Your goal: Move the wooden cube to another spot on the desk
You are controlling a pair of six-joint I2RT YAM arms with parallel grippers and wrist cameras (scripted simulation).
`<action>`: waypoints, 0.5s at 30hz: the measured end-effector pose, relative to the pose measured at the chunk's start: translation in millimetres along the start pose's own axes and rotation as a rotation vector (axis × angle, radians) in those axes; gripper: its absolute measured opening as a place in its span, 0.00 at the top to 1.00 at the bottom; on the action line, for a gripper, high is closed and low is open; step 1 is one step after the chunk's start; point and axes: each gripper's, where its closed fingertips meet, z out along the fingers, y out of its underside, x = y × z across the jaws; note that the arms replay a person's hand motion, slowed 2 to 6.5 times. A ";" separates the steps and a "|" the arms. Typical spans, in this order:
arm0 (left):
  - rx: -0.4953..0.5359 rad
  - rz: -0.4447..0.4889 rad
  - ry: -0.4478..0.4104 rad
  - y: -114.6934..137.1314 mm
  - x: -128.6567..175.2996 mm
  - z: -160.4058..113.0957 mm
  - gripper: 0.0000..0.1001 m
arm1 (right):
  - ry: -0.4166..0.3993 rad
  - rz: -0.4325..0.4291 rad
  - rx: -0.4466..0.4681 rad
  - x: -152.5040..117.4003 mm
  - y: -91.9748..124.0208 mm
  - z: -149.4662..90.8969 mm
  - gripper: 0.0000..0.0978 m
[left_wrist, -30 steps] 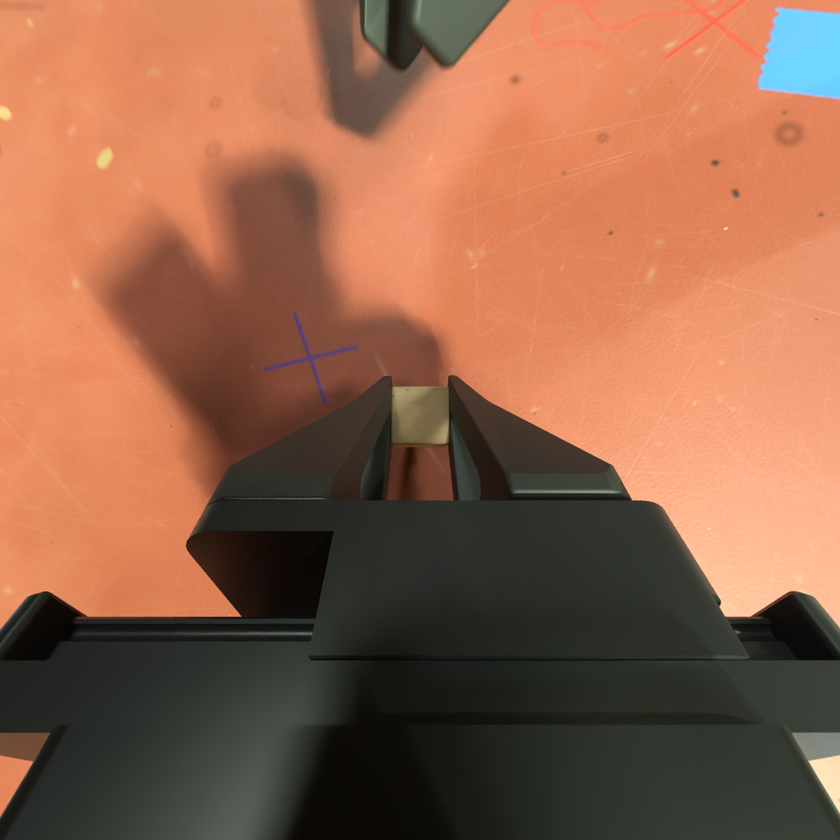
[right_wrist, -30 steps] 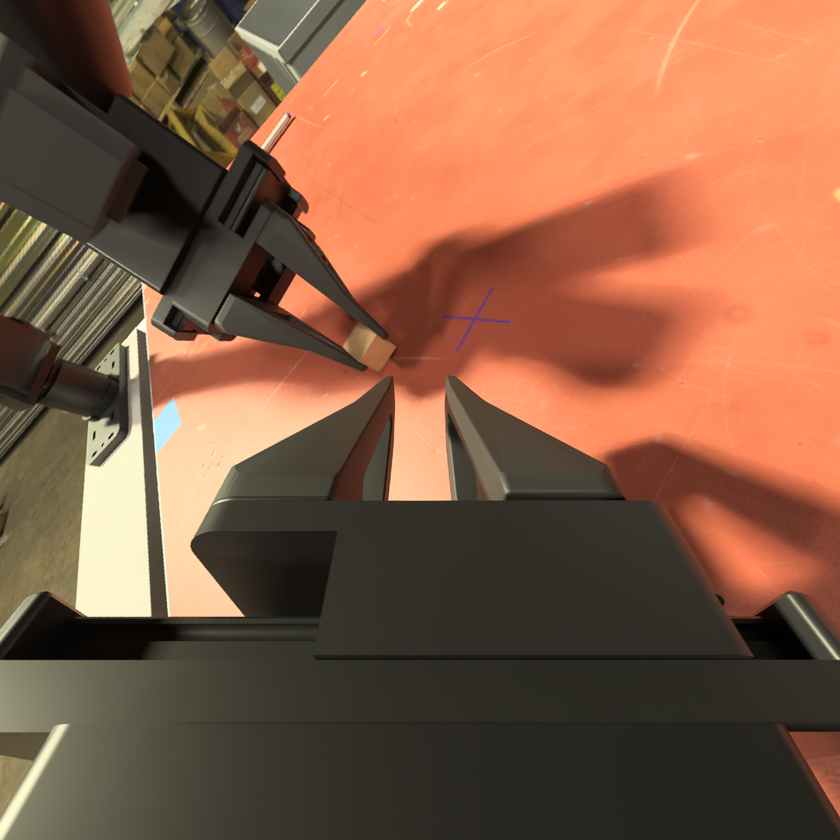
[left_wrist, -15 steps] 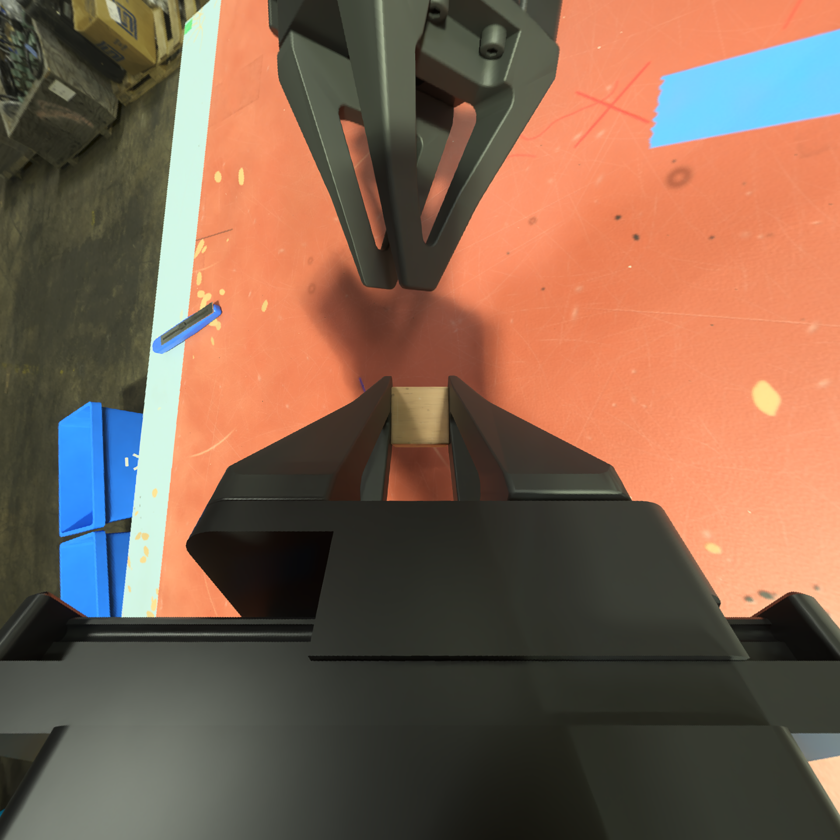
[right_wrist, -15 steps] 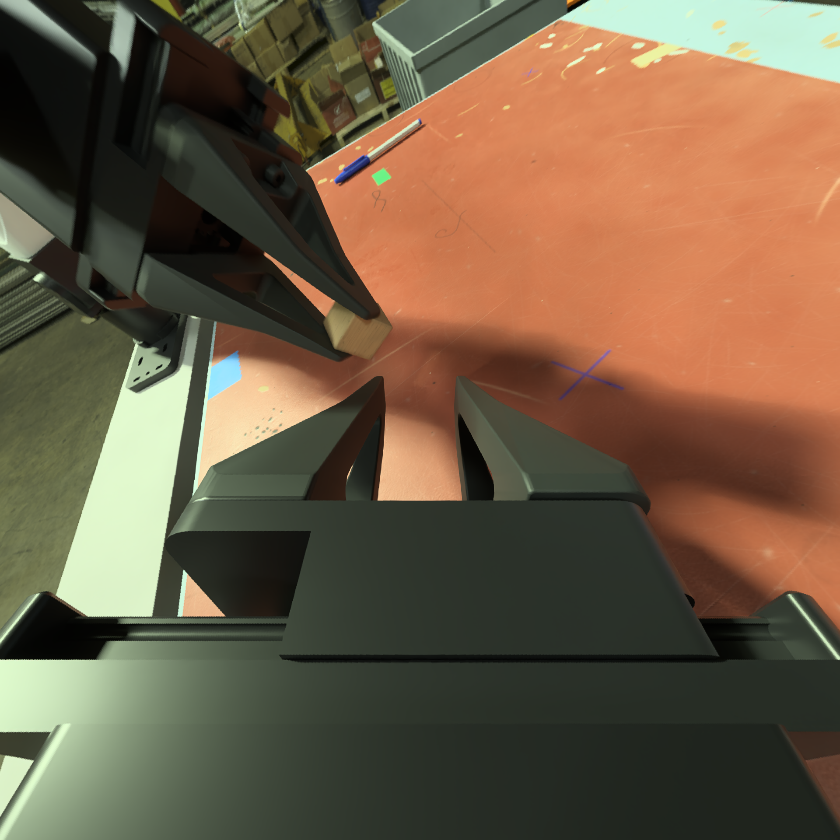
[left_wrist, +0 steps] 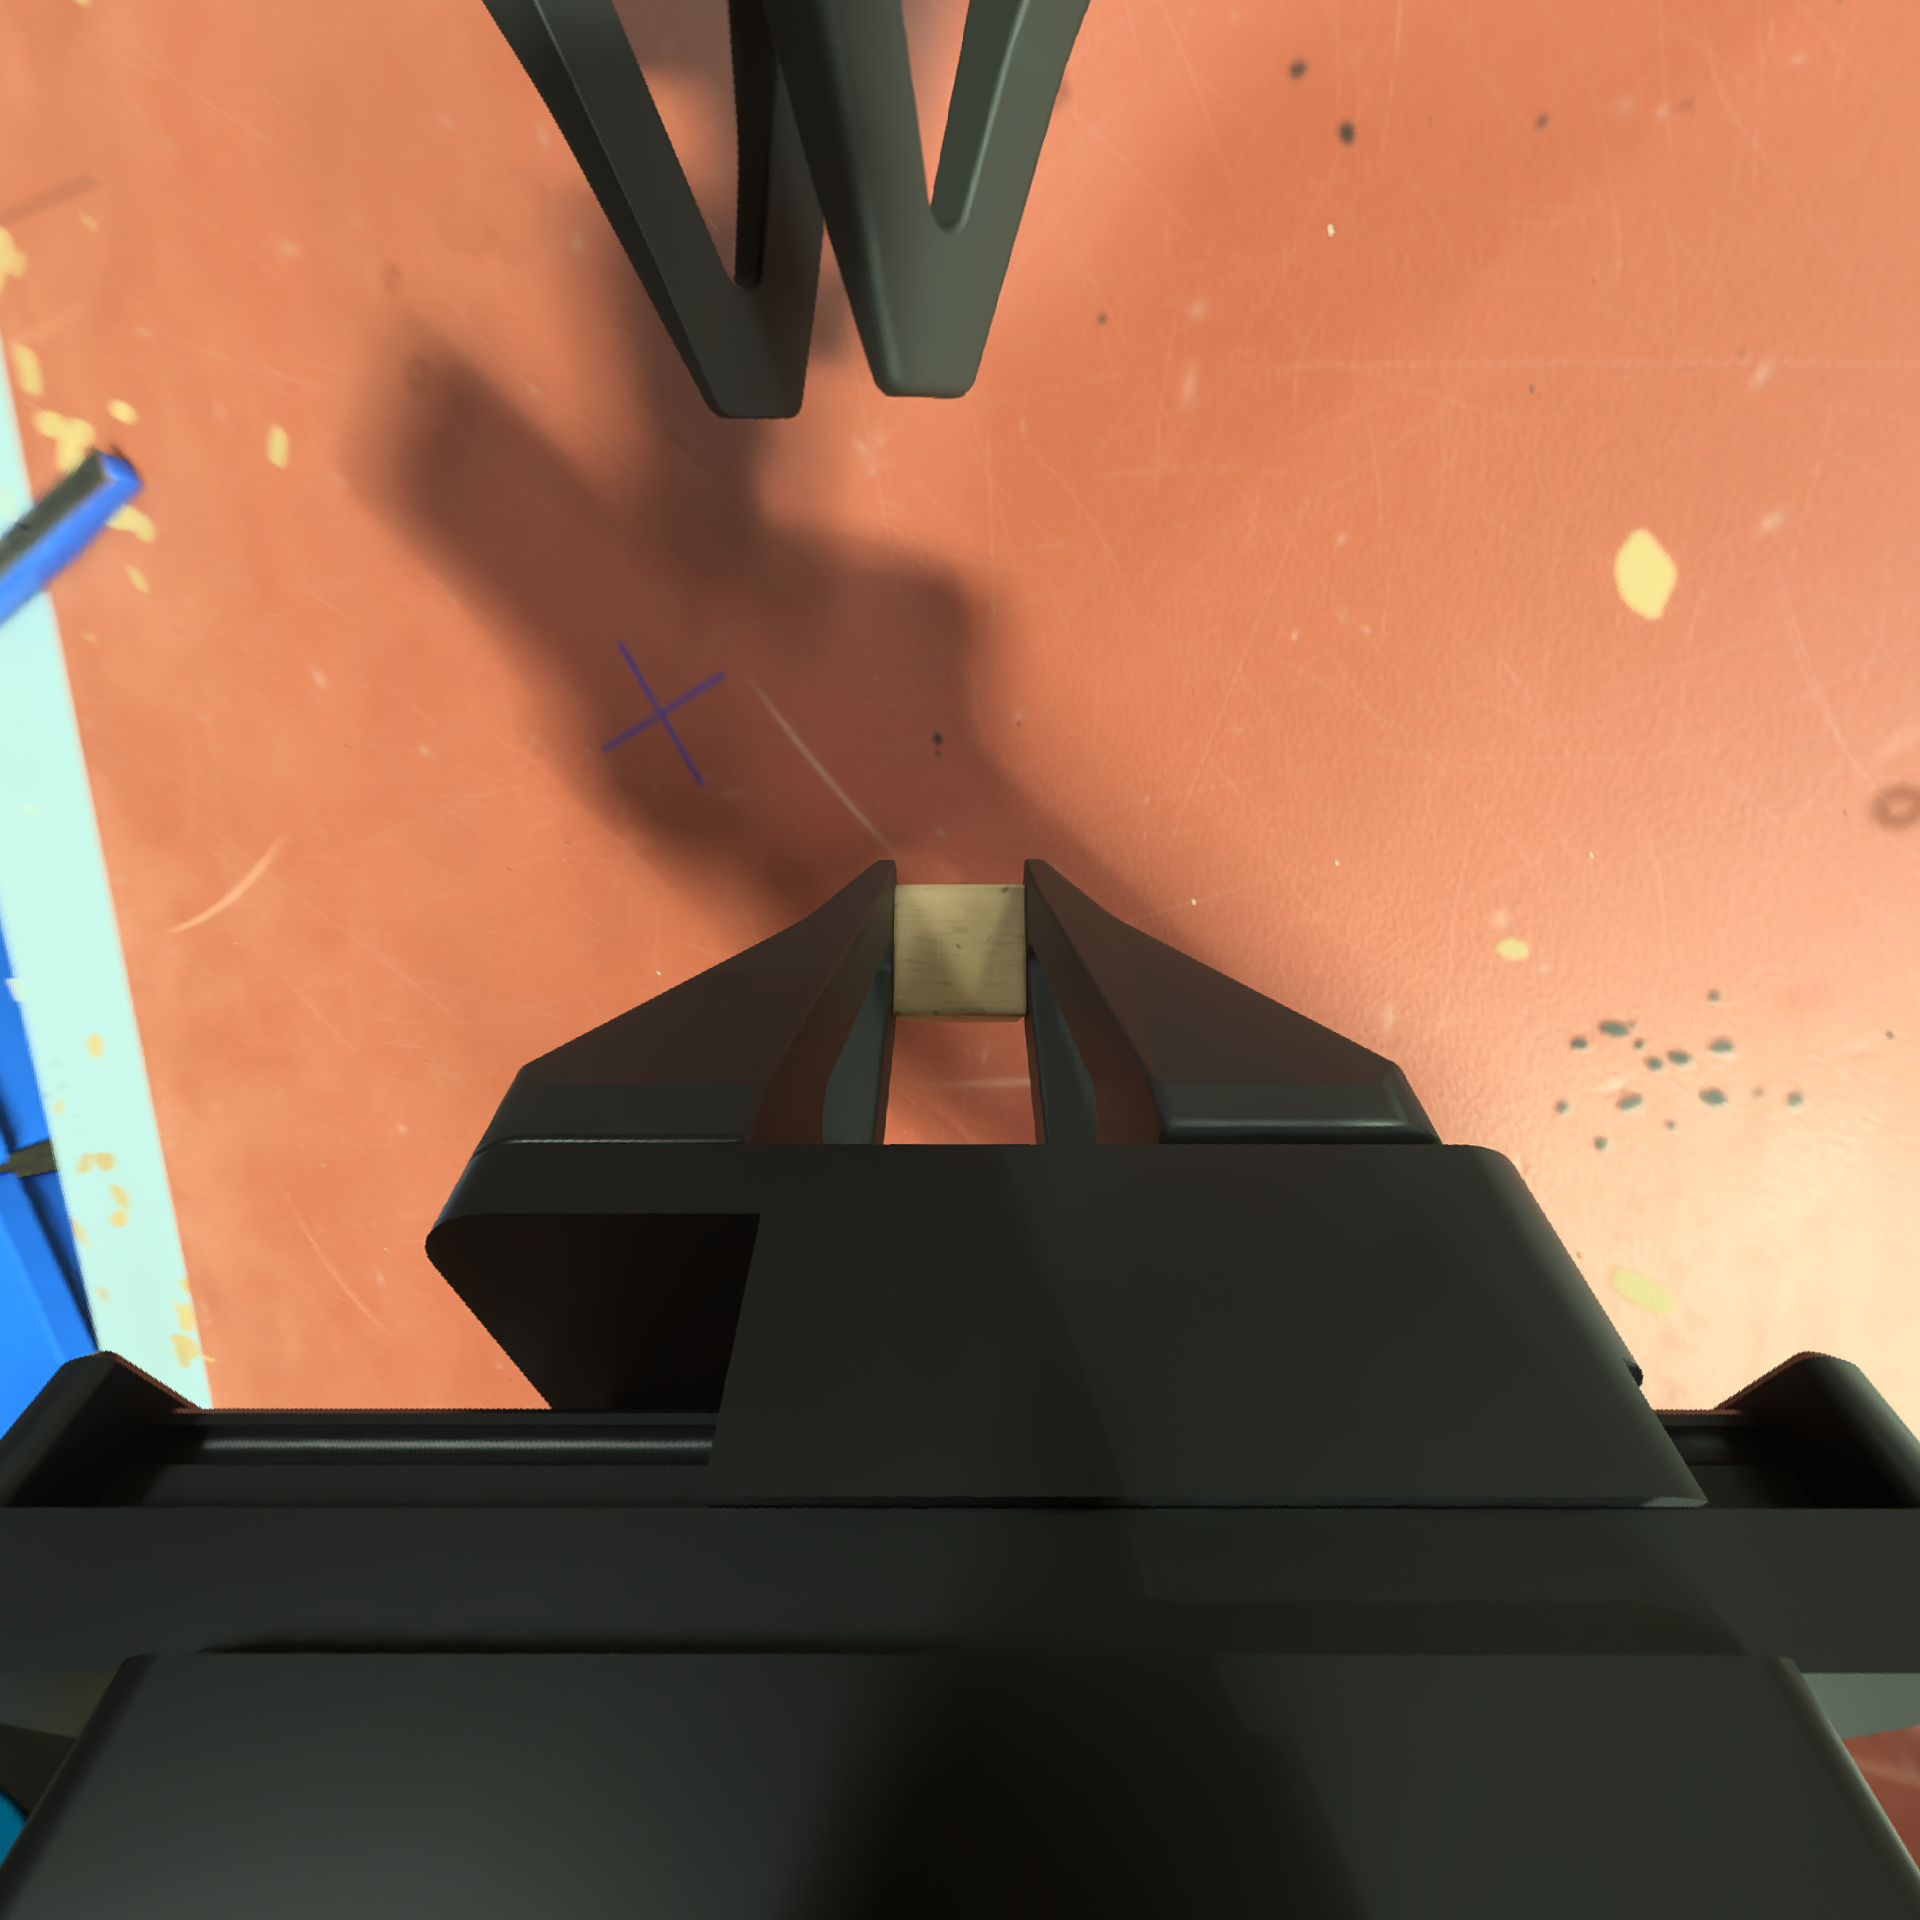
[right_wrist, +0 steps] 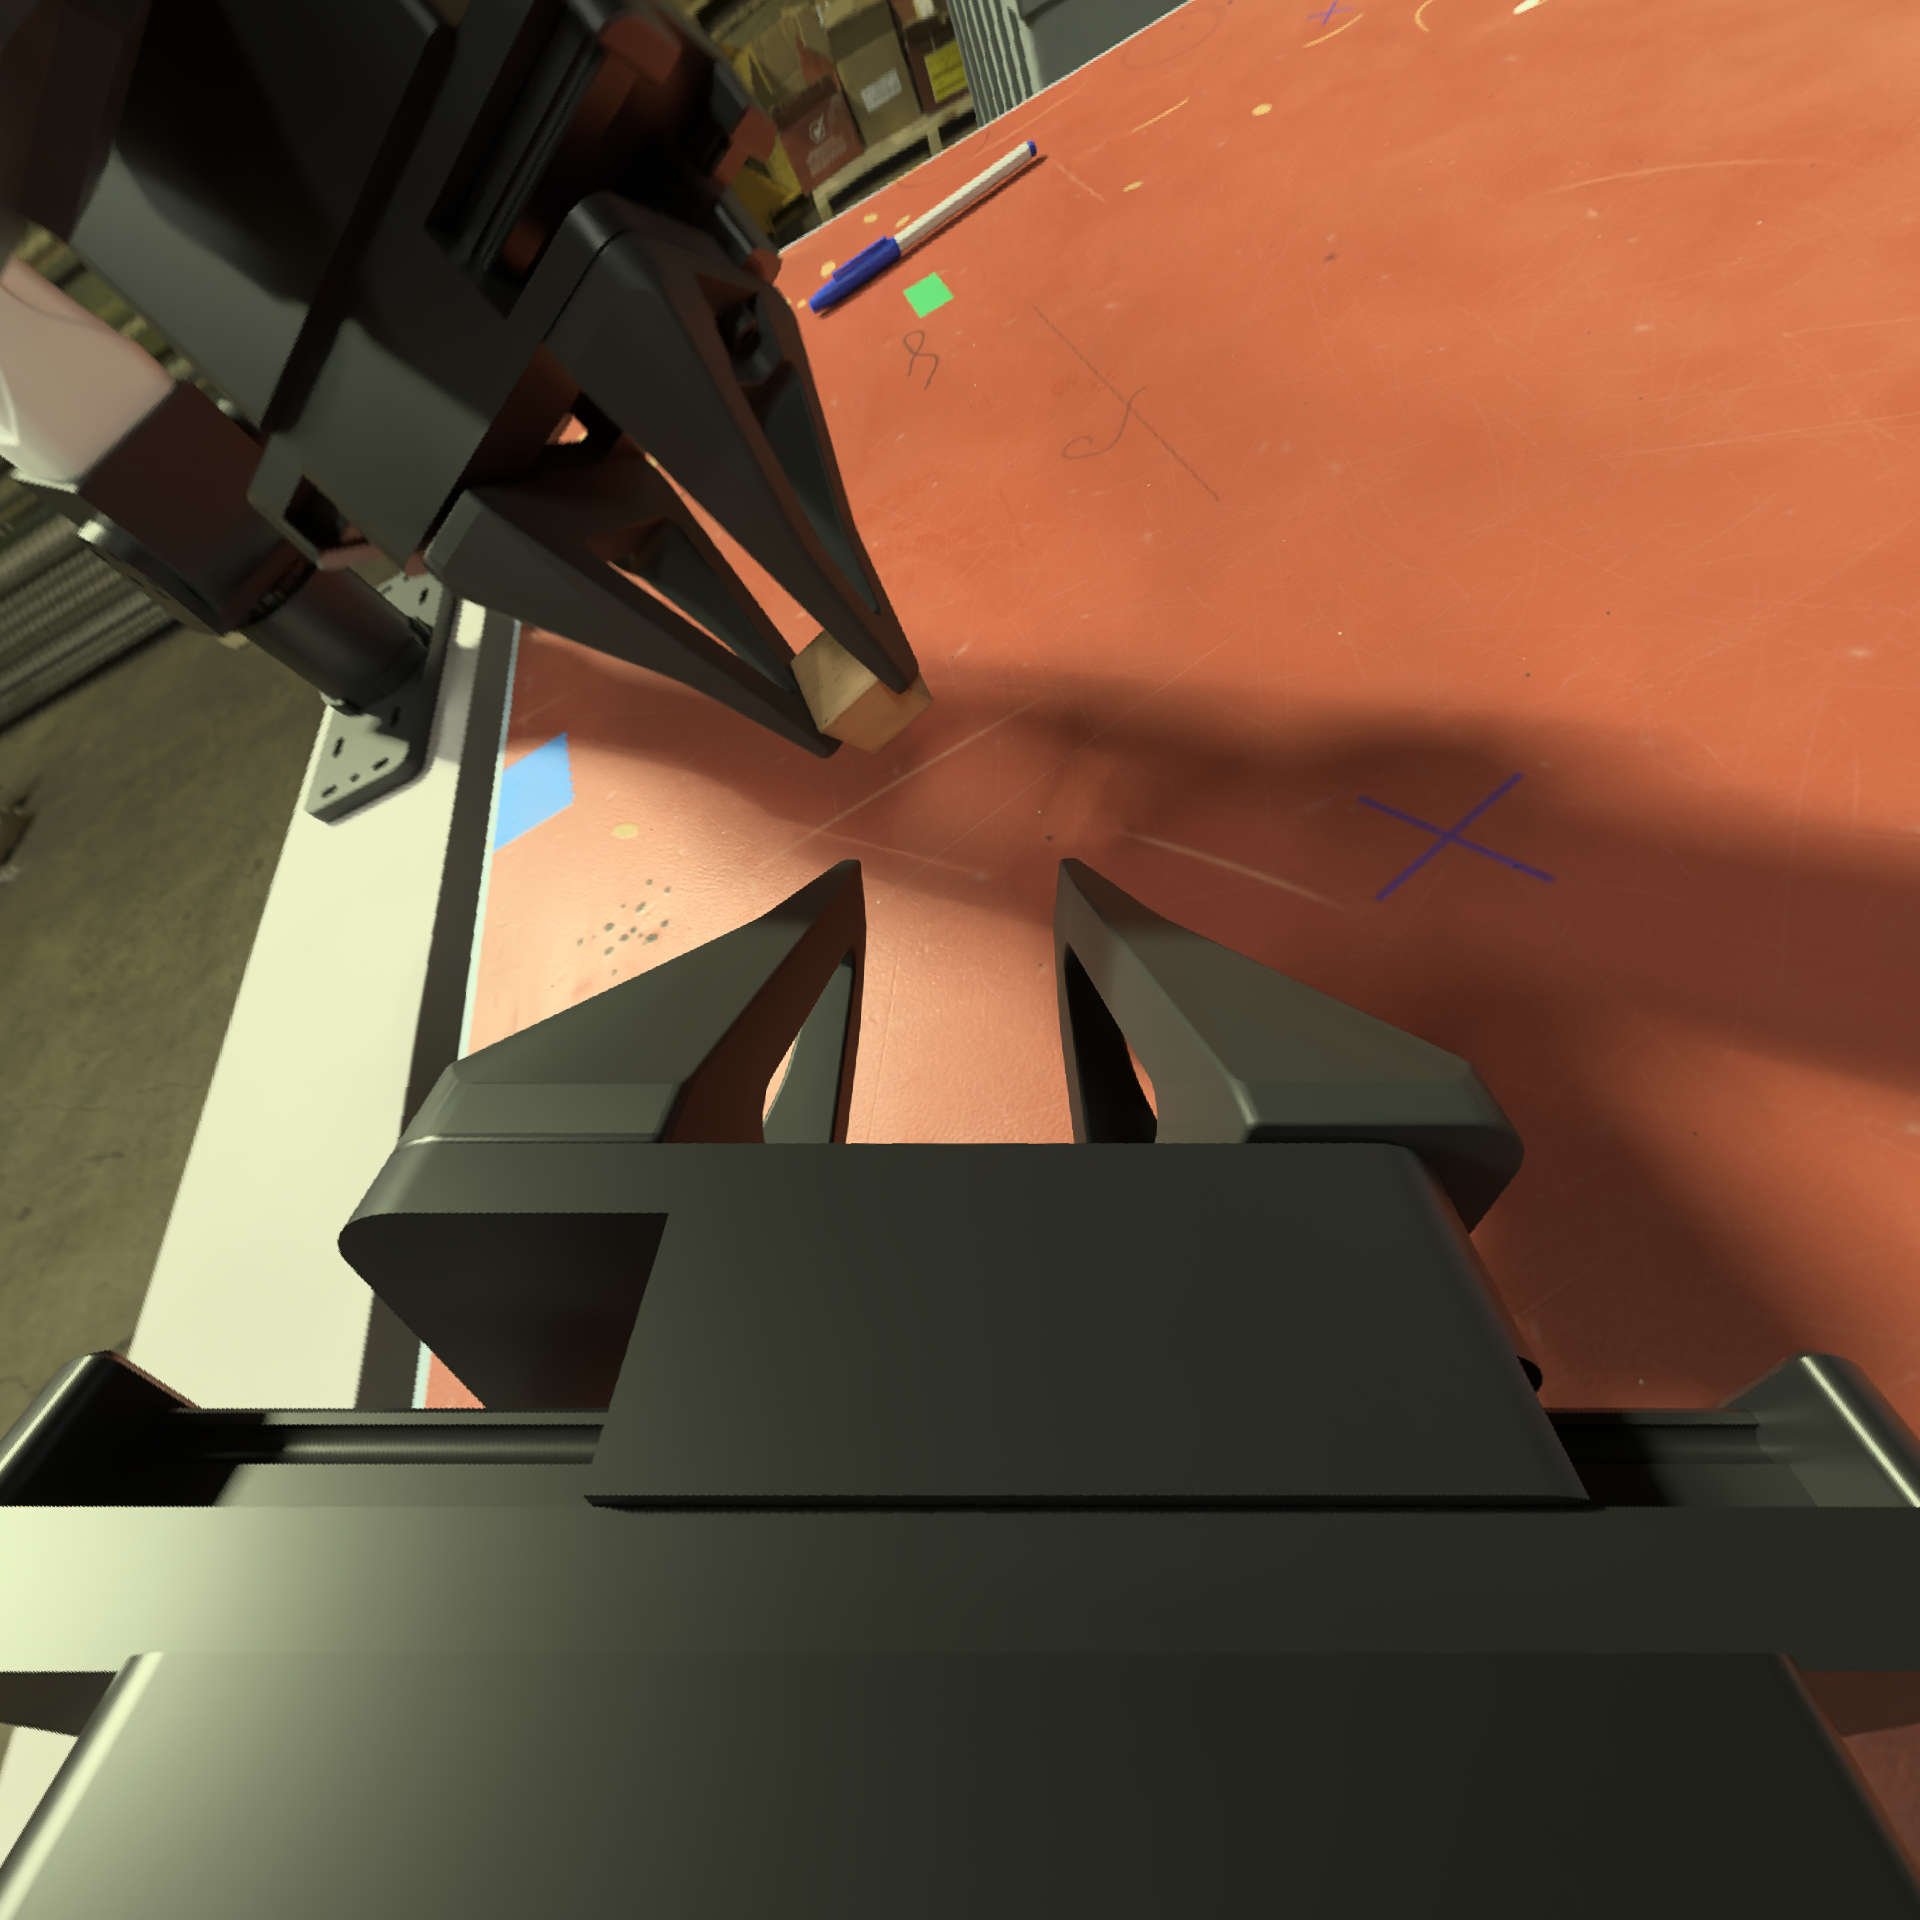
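I am pinching the wooden cube (left_wrist: 958, 948) between the tips of my left gripper (left_wrist: 958, 883), carrying it just above the red table (left_wrist: 1455, 520), away from its pale edge. My right gripper (right_wrist: 958, 868) is hanging empty, jaws parted. Next I judge I need to lower the cube flat and release.

Bright, hard light falls on the orange bench (left_wrist: 1455, 520), leaving a pale glare patch at 4 o'clock in the left wrist view. Soft-edged dark shadows spread beneath each pincer. Wide-angle bending shows at the edges; everything looks sharp.
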 end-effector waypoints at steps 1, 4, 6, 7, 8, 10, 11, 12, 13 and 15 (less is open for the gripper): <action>-0.015 -0.004 0.023 2.9 0.6 0.6 0.80 | 0.001 -0.016 -0.007 0.0 1.5 2.5 0.68; -0.045 -0.010 0.060 9.9 -2.1 4.7 0.80 | 0.024 -0.083 -0.042 3.2 9.2 10.2 0.64; -0.045 -0.015 0.080 12.5 -4.6 10.3 0.80 | 0.054 -0.121 -0.082 8.0 17.0 14.7 0.64; -0.038 -0.022 0.094 13.1 -6.0 14.2 0.80 | 0.073 -0.133 -0.106 11.0 21.2 16.4 0.64; -0.028 -0.031 0.107 13.5 -7.6 18.6 0.80 | 0.089 -0.139 -0.129 13.7 24.9 17.7 0.65; -0.009 -0.052 0.134 15.1 -10.7 28.3 0.80 | 0.109 -0.139 -0.167 18.1 30.2 19.7 0.66; -0.002 -0.061 0.146 16.2 -12.2 33.1 0.80 | 0.110 -0.134 -0.181 19.4 31.7 20.6 0.66; 0.003 -0.068 0.157 17.5 -13.6 37.8 0.80 | 0.108 -0.127 -0.191 20.4 32.5 21.5 0.66; 0.008 -0.074 0.166 18.6 -15.2 42.5 0.80 | 0.104 -0.120 -0.198 21.4 33.1 22.4 0.66; 0.014 -0.077 0.177 20.0 -18.1 50.7 0.80 | 0.098 -0.105 -0.210 23.5 34.5 23.8 0.67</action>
